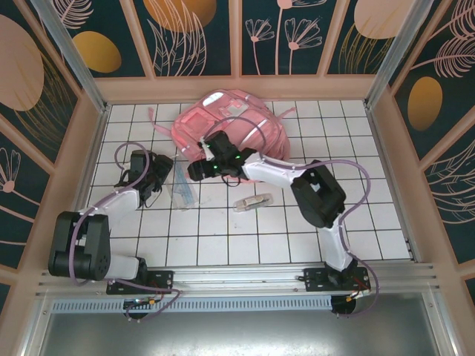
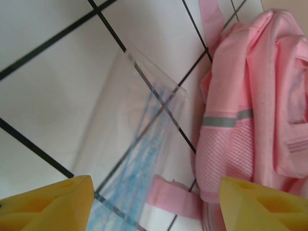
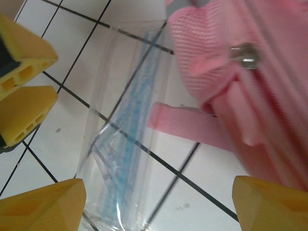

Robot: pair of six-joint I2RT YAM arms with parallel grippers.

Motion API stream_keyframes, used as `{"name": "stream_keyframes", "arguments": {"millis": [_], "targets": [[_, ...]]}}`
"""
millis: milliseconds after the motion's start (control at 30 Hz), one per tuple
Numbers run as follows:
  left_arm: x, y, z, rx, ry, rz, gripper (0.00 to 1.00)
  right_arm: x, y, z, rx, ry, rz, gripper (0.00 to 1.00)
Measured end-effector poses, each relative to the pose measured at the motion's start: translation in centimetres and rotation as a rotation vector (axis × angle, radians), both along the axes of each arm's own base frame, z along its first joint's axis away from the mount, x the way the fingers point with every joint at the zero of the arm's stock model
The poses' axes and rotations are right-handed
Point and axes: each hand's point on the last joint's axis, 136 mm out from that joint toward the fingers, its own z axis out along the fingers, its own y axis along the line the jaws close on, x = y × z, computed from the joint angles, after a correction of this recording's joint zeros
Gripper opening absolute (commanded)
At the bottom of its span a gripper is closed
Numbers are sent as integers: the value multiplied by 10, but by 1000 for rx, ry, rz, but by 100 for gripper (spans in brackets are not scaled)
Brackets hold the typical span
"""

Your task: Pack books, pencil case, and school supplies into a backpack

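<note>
Pink and soft, the backpack (image 1: 230, 122) lies at the far middle of a white tiled table (image 1: 245, 245), its mesh side pocket and a grey reflective strip turned toward the arms. In the top view it is the largest object on the table.

Just beside its left near corner, a clear plastic piece (image 2: 139, 154) with thin blue lines lies flat on the tiles. A loose pink strap (image 3: 192, 125) from the backpack reaches to the edge of this plastic.

Nearer the arms and apart from the backpack, a narrow transparent box (image 1: 252, 202) with pale contents lies on the tiles, a little right of centre.

Both arms reach toward the clear plastic from opposite sides. The left gripper (image 2: 156, 202) hangs over it with its yellow fingers spread wide and nothing between them; the plastic and the strap show in the gap. The right gripper (image 3: 159, 197) hovers over the same piece, its yellow fingers likewise spread wide and holding nothing, with the backpack's mesh pocket just to one side.

Peach-framed walls with dark panels painted with leaves and orange ovals enclose the table.
</note>
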Motion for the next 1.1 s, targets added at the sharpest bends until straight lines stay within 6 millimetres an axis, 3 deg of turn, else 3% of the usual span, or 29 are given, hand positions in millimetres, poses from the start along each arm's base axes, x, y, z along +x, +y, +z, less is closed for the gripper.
{"name": "stream_keyframes", "arguments": {"millis": [133,300,467,767,1100], "targets": [[7,7,-6,54,8,-8,67,-20,11,-24,-65,43,11,77],[17,13,-25,84,23,-21,44,-46,13,-42,-95,127,19,73],[16,14,-52,85,79,-40,23,-65,0,-68,-108,244,17,66],[9,23,-66,86,97,-21,16,-70,14,-63,8,362,33,63],[8,22,-66,56,49,-14,15,-72,51,-56,107,414,90,60]]}}
